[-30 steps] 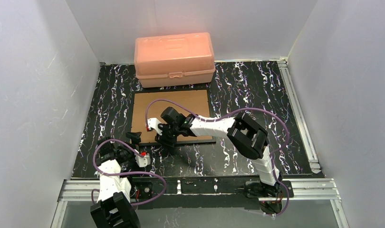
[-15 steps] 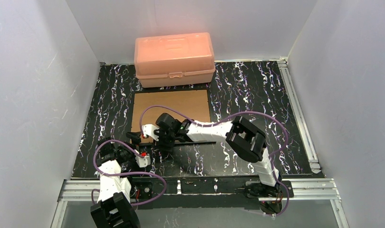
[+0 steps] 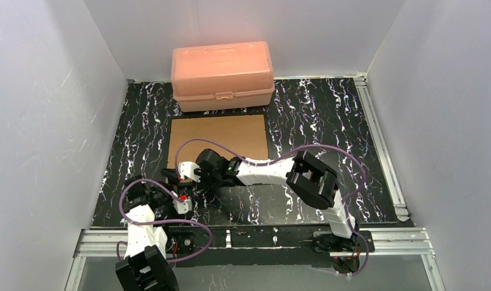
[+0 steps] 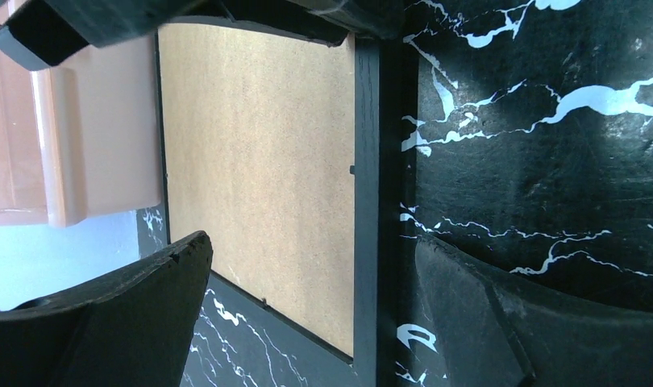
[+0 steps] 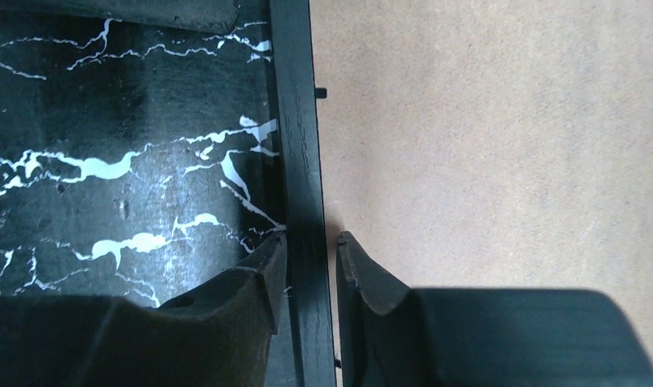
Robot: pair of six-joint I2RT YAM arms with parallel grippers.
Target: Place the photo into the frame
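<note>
The black frame (image 3: pixel 171 145) lies flat on the mat with the brown backing board (image 3: pixel 222 136) showing in it. The photo is out of view. My right gripper (image 3: pixel 202 182) is shut on the frame's near rail (image 5: pixel 299 161) close to its near left corner, one finger on the mat side, the other over the board (image 5: pixel 501 145). My left gripper (image 3: pixel 170 176) is open at that same corner. In the left wrist view the rail (image 4: pixel 366 201) and board (image 4: pixel 259 161) lie between its spread fingers, and the gripper (image 4: pixel 311 250) holds nothing.
A peach plastic box (image 3: pixel 222 66) stands shut just behind the frame, also in the left wrist view (image 4: pixel 81 145). The black marbled mat (image 3: pixel 316 115) runs to white walls on three sides, with aluminium rails (image 3: pixel 376 139) at right and front.
My right gripper has slid left along the frame's near rail toward the near left corner and the left gripper. The left arm has barely moved.
</note>
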